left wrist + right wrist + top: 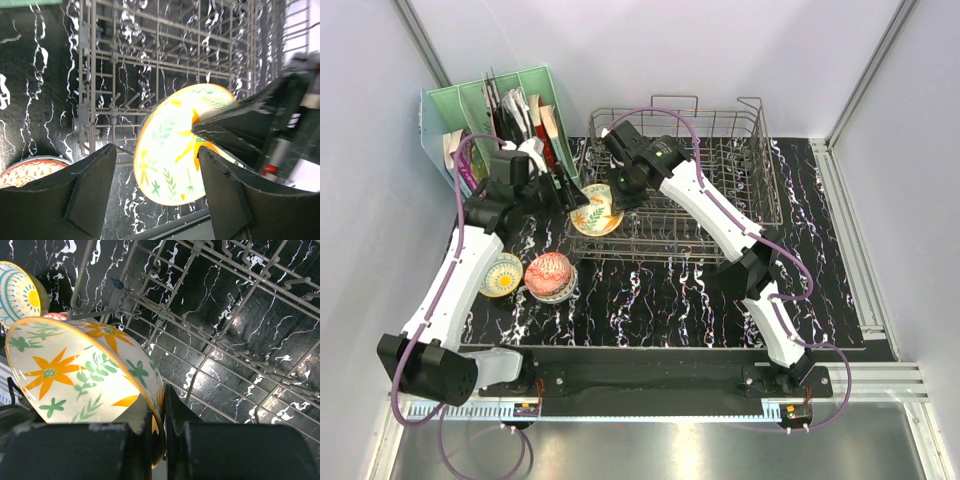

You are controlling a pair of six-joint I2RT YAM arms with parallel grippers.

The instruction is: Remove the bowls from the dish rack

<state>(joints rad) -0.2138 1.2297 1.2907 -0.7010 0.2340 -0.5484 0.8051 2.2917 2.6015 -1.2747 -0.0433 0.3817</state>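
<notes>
Floral bowl (597, 213): tilted on edge at the near-left corner of the dish rack (760, 190). I cannot tell whether it rests on the wires or hangs free.

Right gripper (160, 412): pinched tight on the bowl's rim, one finger inside and one outside — a thin edge grip, nothing under the foot.

Left gripper (156, 150): jaws wide apart and holding nothing. It is drawn up just beside the bowl, whose painted face fills the gap ahead of it. Contact not clear from here.

Handling, my read: glazed ceramic, rigid, slick, with some weight for its size. It will chip if it knocks the tines. On a rim pinch alone I'd expect it to want to swing. For a second hold I'd go across the rim wall on the free side, well away from the right gripper's pinch and seated deep.

On the table (670, 300) near the rack's left corner — a red-pink bowl (551, 275) and a blue-and-yellow bowl (503, 273), close together.
</notes>
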